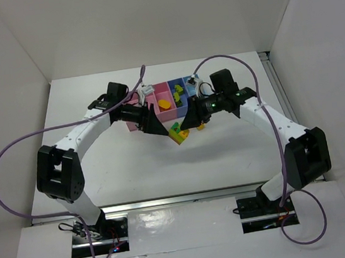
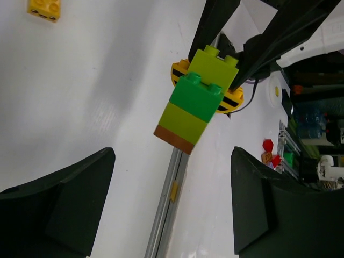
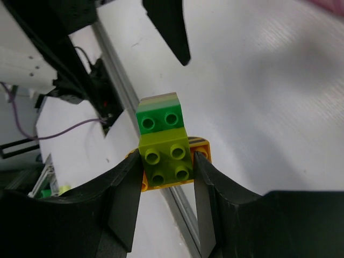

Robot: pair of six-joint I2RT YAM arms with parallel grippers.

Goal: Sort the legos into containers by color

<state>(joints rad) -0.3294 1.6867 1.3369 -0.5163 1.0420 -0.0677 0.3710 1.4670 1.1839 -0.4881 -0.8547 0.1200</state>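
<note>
A stack of legos (image 1: 178, 131) hangs tilted between the two arms, apparently raised off the table. It is made of a lime brick (image 3: 165, 164), a dark green brick (image 3: 159, 121), another lime one (image 2: 183, 122) and a brown base (image 2: 173, 140), with an orange-yellow striped piece (image 3: 200, 144) behind. My right gripper (image 3: 167, 166) is shut on the end lime brick. Facing the stack's brown end, my left gripper (image 2: 173, 177) stands open and apart from it. The containers (image 1: 171, 97), pink and blue bins, sit behind the grippers and hold a few orange and lime bricks.
A loose yellow brick (image 2: 44, 9) lies on the white table, near the right gripper in the top view (image 1: 201, 126). White walls enclose the table on three sides. A metal rail (image 1: 275, 84) runs along the right edge.
</note>
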